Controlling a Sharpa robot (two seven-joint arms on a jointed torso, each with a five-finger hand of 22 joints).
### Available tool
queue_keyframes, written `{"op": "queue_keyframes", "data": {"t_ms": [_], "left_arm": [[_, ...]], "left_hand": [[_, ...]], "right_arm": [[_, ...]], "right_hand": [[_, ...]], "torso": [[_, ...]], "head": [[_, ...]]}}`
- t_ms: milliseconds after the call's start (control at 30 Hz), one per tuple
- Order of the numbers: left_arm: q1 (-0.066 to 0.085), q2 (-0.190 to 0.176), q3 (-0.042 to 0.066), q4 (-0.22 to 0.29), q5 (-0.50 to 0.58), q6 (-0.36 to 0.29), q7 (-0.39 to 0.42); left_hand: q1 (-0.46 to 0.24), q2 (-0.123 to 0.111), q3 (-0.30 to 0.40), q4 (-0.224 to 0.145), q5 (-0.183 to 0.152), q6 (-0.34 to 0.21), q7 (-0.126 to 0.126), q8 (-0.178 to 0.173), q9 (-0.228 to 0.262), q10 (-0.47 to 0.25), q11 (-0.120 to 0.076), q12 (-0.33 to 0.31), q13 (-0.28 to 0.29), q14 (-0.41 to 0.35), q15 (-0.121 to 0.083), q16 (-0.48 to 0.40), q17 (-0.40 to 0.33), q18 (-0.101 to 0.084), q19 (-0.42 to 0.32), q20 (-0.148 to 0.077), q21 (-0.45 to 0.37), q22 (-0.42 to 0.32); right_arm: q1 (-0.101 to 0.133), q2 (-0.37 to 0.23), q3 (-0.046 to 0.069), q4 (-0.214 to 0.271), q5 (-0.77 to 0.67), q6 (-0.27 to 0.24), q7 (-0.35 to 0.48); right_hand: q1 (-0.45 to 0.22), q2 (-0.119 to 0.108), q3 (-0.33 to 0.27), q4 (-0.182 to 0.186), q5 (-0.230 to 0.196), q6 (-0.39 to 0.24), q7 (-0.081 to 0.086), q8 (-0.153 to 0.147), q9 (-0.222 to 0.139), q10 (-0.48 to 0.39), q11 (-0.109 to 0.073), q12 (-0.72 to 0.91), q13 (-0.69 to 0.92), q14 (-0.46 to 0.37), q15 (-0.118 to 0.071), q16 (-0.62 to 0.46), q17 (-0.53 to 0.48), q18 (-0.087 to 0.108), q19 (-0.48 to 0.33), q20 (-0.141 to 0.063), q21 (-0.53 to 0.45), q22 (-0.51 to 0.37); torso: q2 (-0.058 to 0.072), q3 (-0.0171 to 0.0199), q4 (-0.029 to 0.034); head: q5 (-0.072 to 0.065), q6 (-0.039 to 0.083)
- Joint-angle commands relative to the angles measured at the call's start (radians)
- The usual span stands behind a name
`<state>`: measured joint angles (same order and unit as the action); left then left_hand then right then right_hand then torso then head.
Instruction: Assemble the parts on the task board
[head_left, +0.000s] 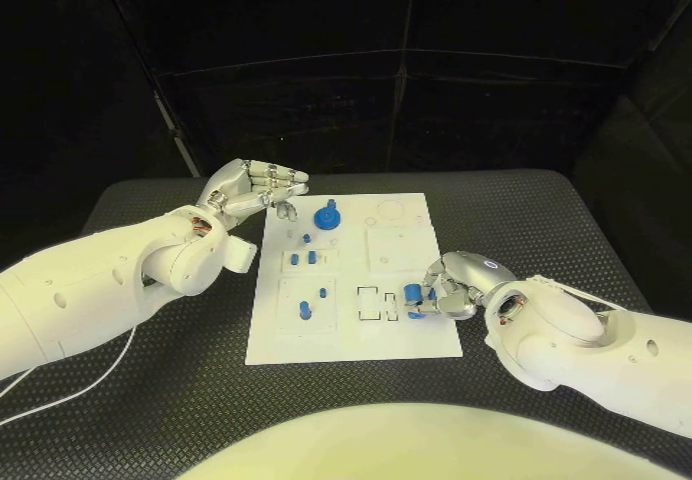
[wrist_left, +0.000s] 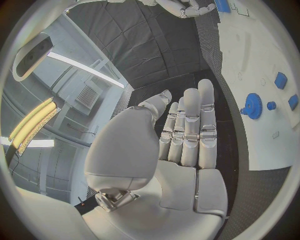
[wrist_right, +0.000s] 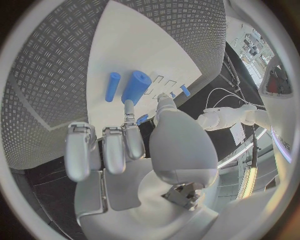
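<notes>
The white task board (head_left: 411, 335) lies mid-table. A blue gear (head_left: 327, 215) stands near its far edge, and small blue pegs (head_left: 304, 258) sit on its left half. My right hand (head_left: 450, 285) hovers at the board's near right, beside the rectangular slots (head_left: 378, 302). Its thumb and a finger are at a large blue cylinder; the right wrist view shows that part (wrist_right: 142, 119) and a thinner one beside it. My left hand (head_left: 257, 187) floats off the board's far left corner, fingers straight and holding nothing. The left wrist view shows that hand (wrist_left: 187, 130) beside the gear (wrist_left: 252, 105).
The black ribbed table (head_left: 173, 210) surrounds the board. A white cable (head_left: 87, 380) trails across the table under my left arm. Raised white outlines (head_left: 392, 245) mark the board's right half.
</notes>
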<state>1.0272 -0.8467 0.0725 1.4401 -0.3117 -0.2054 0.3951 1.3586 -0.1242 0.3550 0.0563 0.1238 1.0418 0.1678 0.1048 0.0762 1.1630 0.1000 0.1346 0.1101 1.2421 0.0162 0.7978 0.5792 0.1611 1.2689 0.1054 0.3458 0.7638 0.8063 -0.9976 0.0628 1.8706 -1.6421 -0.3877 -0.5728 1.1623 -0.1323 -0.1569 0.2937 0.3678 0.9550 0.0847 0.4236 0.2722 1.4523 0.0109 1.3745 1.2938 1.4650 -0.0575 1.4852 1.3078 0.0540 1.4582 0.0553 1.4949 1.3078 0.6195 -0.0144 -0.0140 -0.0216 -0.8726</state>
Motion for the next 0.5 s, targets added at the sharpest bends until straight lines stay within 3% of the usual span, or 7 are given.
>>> {"op": "queue_keyframes", "data": {"t_ms": [33,500], "left_arm": [[-0.003,0.007,0.001,-0.003,0.008,0.014,0.010],[-0.010,0.012,0.000,-0.007,0.009,0.019,0.009]], "left_hand": [[0.001,0.010,-0.007,0.000,0.003,-0.005,0.005,-0.004,-0.001,-0.007,0.001,-0.005,0.001,-0.007,-0.001,-0.005,-0.001,0.020,-0.003,0.007,-0.004,-0.002],[0.000,0.012,-0.008,0.001,0.003,-0.004,0.004,-0.004,-0.001,-0.006,0.001,-0.004,0.002,-0.008,-0.001,-0.005,-0.001,0.020,-0.003,0.007,-0.005,-0.003]], "right_arm": [[-0.007,0.016,0.001,-0.012,-0.027,0.002,-0.014],[-0.019,0.051,0.002,-0.051,-0.052,0.011,-0.040]], "right_hand": [[0.009,0.008,-0.007,-0.002,0.007,-0.008,0.001,0.010,0.004,-0.005,-0.004,-0.004,0.001,0.071,0.000,0.005,0.082,-0.020,0.021,0.000,0.005,0.132],[0.014,0.017,-0.006,-0.003,0.012,-0.014,-0.001,0.024,0.012,-0.005,-0.005,-0.007,0.001,0.070,-0.001,0.005,0.082,-0.020,0.021,-0.001,0.005,0.132]], "torso": [[-0.008,0.0008,-0.0002],[-0.007,0.0013,-0.0008]], "head": [[0.005,0.000],[0.006,0.000]]}}
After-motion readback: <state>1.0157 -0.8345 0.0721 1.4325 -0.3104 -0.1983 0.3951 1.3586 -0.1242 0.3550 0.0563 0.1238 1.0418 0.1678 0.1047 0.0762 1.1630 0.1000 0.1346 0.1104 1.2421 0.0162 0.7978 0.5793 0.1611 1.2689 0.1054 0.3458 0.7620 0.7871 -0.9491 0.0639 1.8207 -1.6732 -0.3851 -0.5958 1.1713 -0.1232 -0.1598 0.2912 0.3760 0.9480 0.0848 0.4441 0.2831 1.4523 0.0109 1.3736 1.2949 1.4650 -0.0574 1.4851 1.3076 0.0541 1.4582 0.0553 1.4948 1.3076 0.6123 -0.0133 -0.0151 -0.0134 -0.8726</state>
